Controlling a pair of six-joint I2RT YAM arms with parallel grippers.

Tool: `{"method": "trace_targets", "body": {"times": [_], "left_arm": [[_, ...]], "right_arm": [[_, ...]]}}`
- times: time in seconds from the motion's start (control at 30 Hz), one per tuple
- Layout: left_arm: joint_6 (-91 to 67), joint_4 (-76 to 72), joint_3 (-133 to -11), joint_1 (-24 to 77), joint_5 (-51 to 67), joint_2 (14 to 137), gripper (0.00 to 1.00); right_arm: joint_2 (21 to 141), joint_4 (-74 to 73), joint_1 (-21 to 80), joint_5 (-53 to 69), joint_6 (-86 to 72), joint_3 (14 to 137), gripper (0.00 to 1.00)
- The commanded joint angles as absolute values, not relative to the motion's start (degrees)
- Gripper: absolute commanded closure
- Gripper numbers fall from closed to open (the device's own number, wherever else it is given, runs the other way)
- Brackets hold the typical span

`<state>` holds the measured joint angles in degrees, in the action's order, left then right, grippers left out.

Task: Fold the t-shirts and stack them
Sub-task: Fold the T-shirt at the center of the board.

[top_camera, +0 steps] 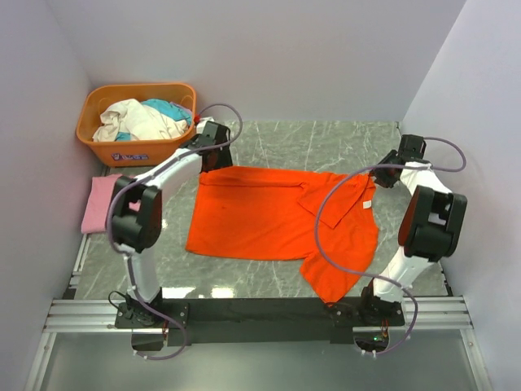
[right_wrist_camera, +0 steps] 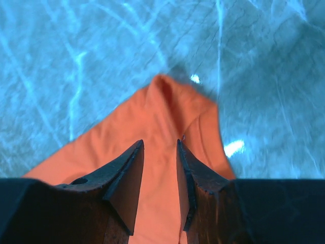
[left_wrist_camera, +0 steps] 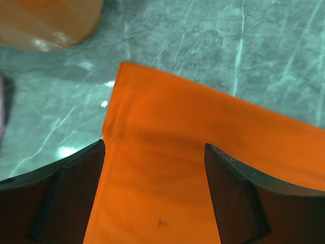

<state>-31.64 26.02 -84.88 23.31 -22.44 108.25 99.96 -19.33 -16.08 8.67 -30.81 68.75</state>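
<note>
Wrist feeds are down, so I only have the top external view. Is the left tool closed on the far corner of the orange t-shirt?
Observer: No. The left tool is wide open, straddling a corner of the orange t-shirt without pinching it.
Operator: And the right one?
Observer: The right tool is nearly closed, but no fold of the shirt is pinched in the narrow gap.

Orange-red t-shirt (top_camera: pixel 269 216) spread flat, centre, pink t-shirt (top_camera: pixel 99 204) apparently folded, far left
</note>
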Motion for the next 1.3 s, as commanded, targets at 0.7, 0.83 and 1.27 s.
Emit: {"method": "trace_targets", "body": {"times": [0.7,0.83,1.27], "left_arm": [[-32.34,29.18,-99.05,23.20,-23.99,128.67,0.17],[-32.52,29.62,-99.32,23.03,-24.08,129.64,0.17],[-30.50,30.06,-112.04,22.85,-22.59,135.52,0.17]], "right_arm": [[115.23,-19.77,-20.74,15.03,-32.08,81.39,0.99],[115.66,-19.34,-22.58,14.68,-32.87,81.91,1.00],[120.93,-18.55,-24.08,17.31,-32.26,91.31,1.00]]}}
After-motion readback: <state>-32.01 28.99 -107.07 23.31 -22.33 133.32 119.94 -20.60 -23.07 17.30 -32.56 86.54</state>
